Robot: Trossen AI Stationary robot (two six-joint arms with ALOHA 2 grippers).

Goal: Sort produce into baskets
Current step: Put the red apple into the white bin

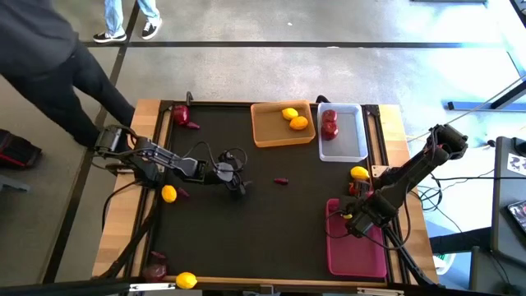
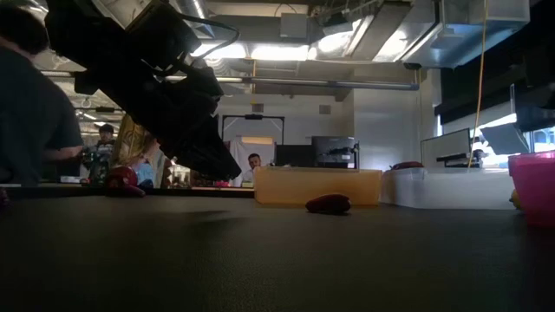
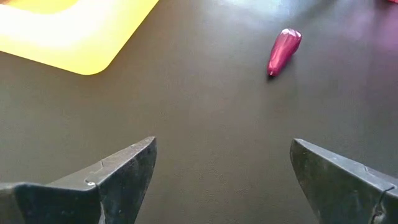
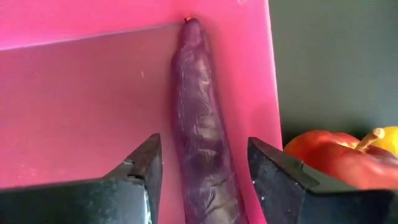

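Observation:
My right gripper (image 4: 202,180) hangs open over the far-left corner of the magenta basket (image 1: 362,255), pointing almost straight down. A dark purple elongated piece (image 4: 199,124) lies flat on the basket floor along its wall. A finger stands on either side of the piece, with a narrow gap on each side. My left gripper (image 3: 217,180) is open above the bare mat at the table's middle (image 1: 238,185). Another purple piece (image 3: 284,50) lies on the mat ahead of it (image 1: 281,180).
The orange basket (image 1: 263,136) holds a lemon (image 1: 289,113) and an orange citrus (image 1: 299,123). The white basket (image 1: 349,148) holds red apples (image 1: 329,123). Loose on the table are lemons (image 1: 168,194), (image 1: 186,280), (image 1: 359,173) and apples. People stand beyond the far edge.

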